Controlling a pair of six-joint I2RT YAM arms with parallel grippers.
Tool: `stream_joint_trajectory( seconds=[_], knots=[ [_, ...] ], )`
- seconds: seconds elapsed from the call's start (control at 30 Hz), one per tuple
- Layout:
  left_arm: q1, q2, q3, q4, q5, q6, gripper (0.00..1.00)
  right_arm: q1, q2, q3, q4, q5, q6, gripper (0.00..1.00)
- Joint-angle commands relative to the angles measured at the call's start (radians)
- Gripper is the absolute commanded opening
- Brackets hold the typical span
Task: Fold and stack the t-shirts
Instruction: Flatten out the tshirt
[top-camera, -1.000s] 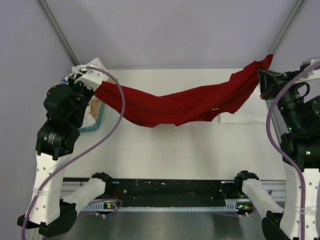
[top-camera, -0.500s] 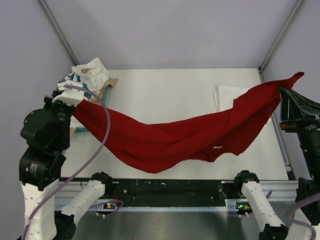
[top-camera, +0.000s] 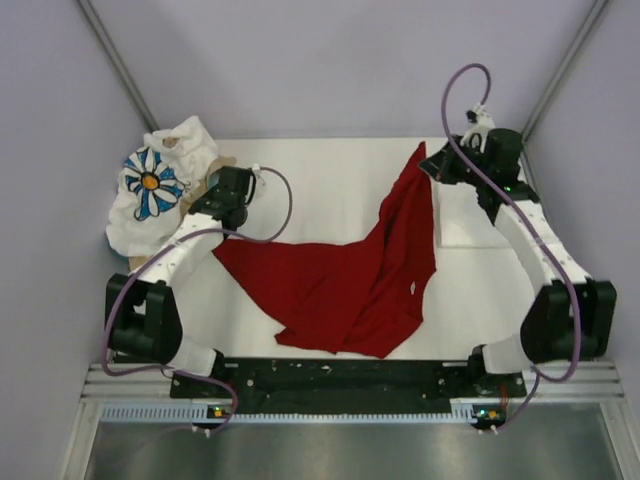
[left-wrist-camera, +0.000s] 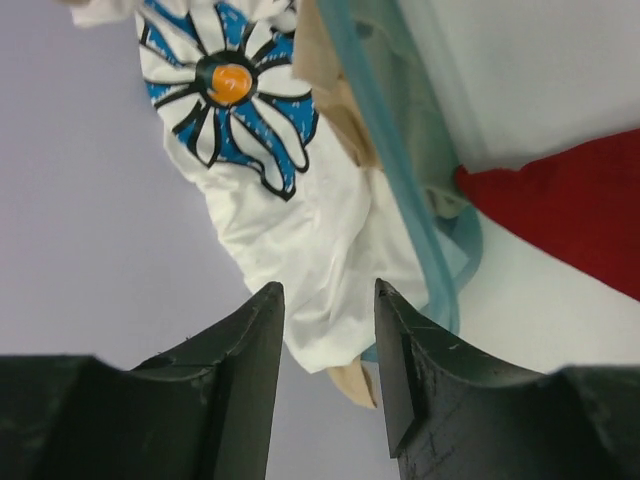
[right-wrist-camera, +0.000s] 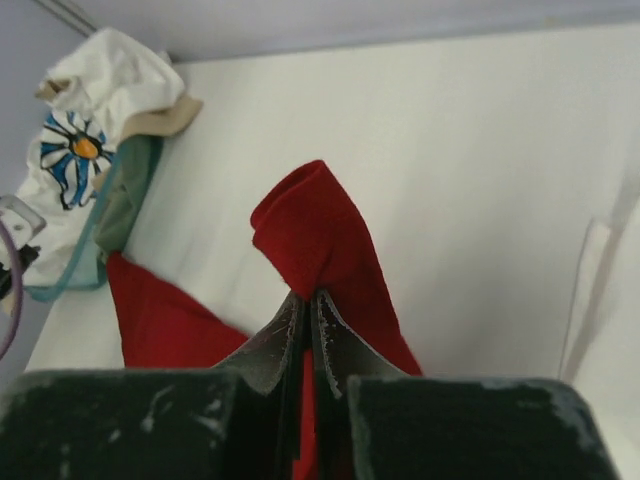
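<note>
The red t-shirt lies crumpled on the white table, with one end raised toward the far right. My right gripper is shut on that raised end, and the red fold stands up out of its jaws in the right wrist view. My left gripper is open and empty at the shirt's left corner; its wrist view shows red cloth off to the right. The daisy-print shirt is bunched at the far left. The plain white shirt lies flat at the right.
The tan-and-teal tray sits under the daisy shirt at the table's far left corner. Grey walls close in the left, back and right sides. A black rail runs along the near edge between the arm bases.
Both arms came down from holding the red shirt stretched in the air. The shirt now rests on the table. My left gripper has let go of it; my right still holds its end.
</note>
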Motion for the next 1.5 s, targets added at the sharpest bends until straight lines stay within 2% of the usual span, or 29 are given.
stream_joint_trajectory(
  seconds=[0.0,0.13,0.27,0.4,0.43,0.5,0.57,0.8,0.97,1.07,1.2,1.27,1.33,1.47],
  knots=[
    [-0.088,-0.025,0.102,0.02,0.034,-0.049,0.47,0.059,0.199,0.204,0.105,0.005,-0.031,0.0],
    [-0.177,-0.097,0.025,-0.007,0.178,-0.032,0.5,0.059,0.438,0.414,0.016,0.043,-0.052,0.0],
    [-0.165,-0.095,0.016,-0.113,0.281,-0.1,0.5,0.06,0.634,0.662,-0.026,0.12,-0.042,0.0],
    [-0.143,-0.103,-0.028,-0.144,0.319,-0.101,0.5,0.06,0.848,1.016,-0.187,0.229,-0.025,0.01],
    [-0.136,-0.105,-0.032,-0.152,0.328,-0.101,0.5,0.059,0.92,1.137,-0.24,0.243,-0.026,0.14],
    [-0.108,-0.109,-0.035,-0.175,0.358,-0.1,0.51,0.06,1.0,1.27,-0.343,0.216,-0.051,0.58],
    [-0.078,-0.112,-0.039,-0.184,0.378,-0.094,0.51,0.063,0.999,1.28,-0.426,0.173,-0.103,0.98],
    [0.039,-0.071,-0.064,-0.163,0.421,-0.035,0.51,0.125,0.629,0.734,-0.445,0.272,-0.281,0.99],
    [0.13,-0.023,-0.081,-0.13,0.441,-0.003,0.47,0.224,0.391,0.311,-0.41,0.278,-0.315,0.99],
    [0.16,0.001,-0.09,-0.113,0.441,-0.011,0.47,0.295,0.321,0.145,-0.39,0.268,-0.294,0.98],
    [0.171,0.015,-0.096,-0.11,0.447,-0.029,0.44,0.391,0.304,0.005,-0.385,0.306,-0.269,0.86],
    [0.171,0.003,-0.108,-0.107,0.456,-0.031,0.44,0.416,0.307,-0.033,-0.393,0.291,-0.244,0.69],
    [0.173,-0.011,-0.122,-0.1,0.459,-0.029,0.45,0.427,0.308,-0.063,-0.397,0.269,-0.22,0.58],
    [0.173,-0.025,-0.131,-0.097,0.464,-0.031,0.45,0.445,0.317,-0.11,-0.391,0.242,-0.203,0.52]
  ],
)
